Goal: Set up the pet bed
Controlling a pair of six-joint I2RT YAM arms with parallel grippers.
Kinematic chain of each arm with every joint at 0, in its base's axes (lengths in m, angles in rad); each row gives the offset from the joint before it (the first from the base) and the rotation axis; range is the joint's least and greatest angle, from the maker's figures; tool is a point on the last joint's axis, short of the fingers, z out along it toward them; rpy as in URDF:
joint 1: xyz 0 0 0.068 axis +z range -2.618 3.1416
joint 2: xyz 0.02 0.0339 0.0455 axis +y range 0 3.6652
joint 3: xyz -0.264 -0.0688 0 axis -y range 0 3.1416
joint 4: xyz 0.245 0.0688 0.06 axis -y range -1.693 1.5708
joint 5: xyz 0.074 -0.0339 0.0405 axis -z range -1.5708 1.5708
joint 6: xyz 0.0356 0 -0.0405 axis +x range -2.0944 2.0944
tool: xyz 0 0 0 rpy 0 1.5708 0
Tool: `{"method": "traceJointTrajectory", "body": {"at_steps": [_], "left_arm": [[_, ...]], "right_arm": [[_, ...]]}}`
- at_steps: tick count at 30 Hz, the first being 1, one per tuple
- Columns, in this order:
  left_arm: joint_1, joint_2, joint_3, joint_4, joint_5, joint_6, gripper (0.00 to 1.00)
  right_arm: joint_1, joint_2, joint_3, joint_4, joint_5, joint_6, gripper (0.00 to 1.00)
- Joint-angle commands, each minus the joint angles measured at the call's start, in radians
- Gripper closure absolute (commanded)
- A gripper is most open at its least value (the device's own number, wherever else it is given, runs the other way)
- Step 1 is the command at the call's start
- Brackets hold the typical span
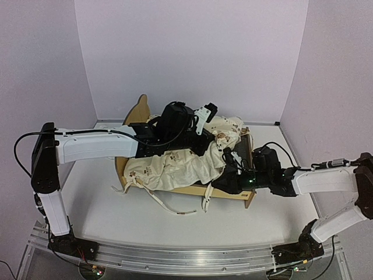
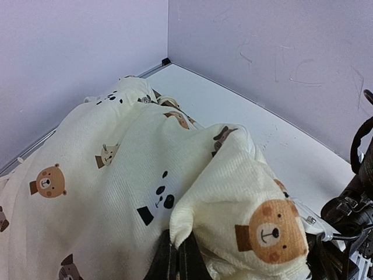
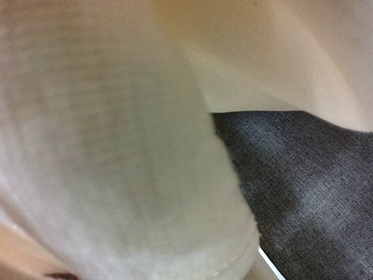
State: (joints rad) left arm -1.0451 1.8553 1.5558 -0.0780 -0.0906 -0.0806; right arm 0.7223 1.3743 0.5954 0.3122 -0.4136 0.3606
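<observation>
The pet bed (image 1: 233, 194) is a light plywood frame in the middle of the table, its scalloped headboard (image 1: 139, 111) at the far left. The cream animal-print cover (image 1: 175, 166) lies crumpled across it. My left gripper (image 1: 211, 125) hangs over the bed's far right part. In the left wrist view its dark fingers (image 2: 166, 262) are shut on a fold of the cover (image 2: 116, 175). My right gripper (image 1: 230, 166) reaches in under the cover at the bed's right end. In the right wrist view the cover (image 3: 116, 146) hides its fingers, and the grey felt base (image 3: 303, 192) shows beside it.
The cover's loose ties (image 1: 169, 205) trail over the front rail onto the white table (image 1: 99, 204). Pale walls close the back and both sides. My right arm's black wrist (image 2: 355, 204) is near the left gripper.
</observation>
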Motion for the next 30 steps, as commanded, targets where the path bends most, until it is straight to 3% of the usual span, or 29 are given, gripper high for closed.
{"method": "traceJointTrajectory", "body": {"at_steps": [1, 7, 13, 23, 30], "left_arm": [[0.014, -0.030, 0.053, 0.006, -0.033, -0.013, 1.00], [0.014, -0.033, 0.050, 0.006, -0.035, -0.013, 1.00], [0.014, -0.034, 0.049, 0.006, -0.037, -0.013, 1.00], [0.014, -0.021, 0.056, 0.003, -0.007, -0.018, 1.00], [0.014, -0.001, 0.066, -0.003, 0.059, -0.041, 1.00]], "right_arm": [[-0.001, 0.021, 0.008, 0.040, 0.025, 0.013, 0.88], [-0.001, 0.016, -0.005, 0.039, 0.059, 0.017, 1.00], [-0.001, -0.031, -0.023, 0.005, 0.126, 0.043, 1.00], [-0.001, -0.205, 0.054, -0.436, 0.319, 0.005, 1.00], [-0.001, -0.296, 0.187, -0.713, 0.591, -0.082, 1.00]]}}
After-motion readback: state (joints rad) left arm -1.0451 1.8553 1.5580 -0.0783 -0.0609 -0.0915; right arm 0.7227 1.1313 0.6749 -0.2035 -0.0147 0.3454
